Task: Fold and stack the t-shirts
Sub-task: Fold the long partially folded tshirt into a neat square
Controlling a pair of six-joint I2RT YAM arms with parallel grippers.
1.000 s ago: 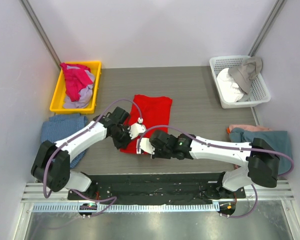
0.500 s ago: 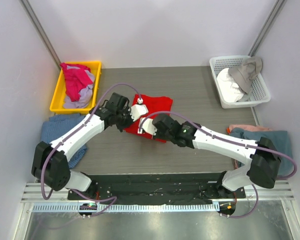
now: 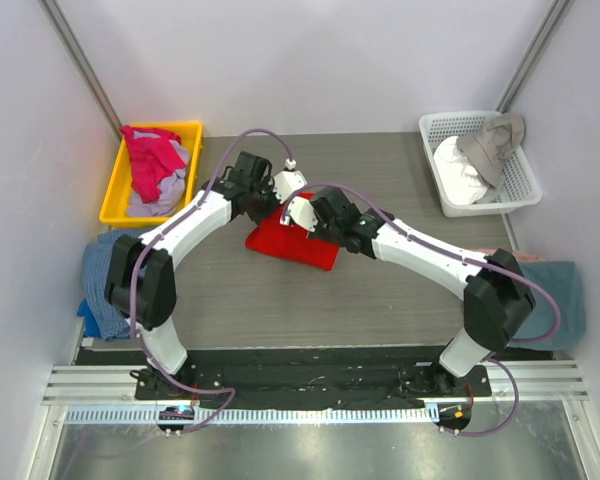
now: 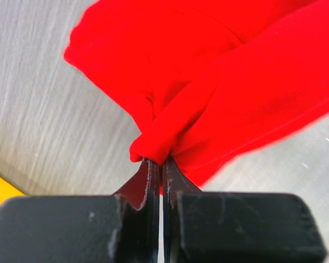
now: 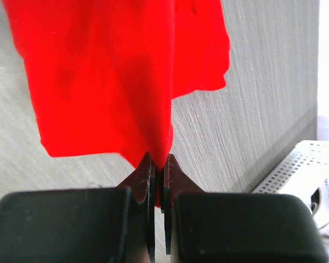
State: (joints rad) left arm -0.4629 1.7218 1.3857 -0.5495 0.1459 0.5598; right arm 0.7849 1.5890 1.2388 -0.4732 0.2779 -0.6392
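Red t-shirt (image 3: 295,248) edge clamped between left fingers (image 4: 149,181), right fingers (image 5: 145,178).

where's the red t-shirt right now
In the top view the red t-shirt is mid-table, between the yellow bin and the white basket, pinched by the left end effector and the right end effector.

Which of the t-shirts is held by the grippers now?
The bright red t-shirt: left gripper and right gripper pinch it; the pink t-shirt lies in the yellow bin.
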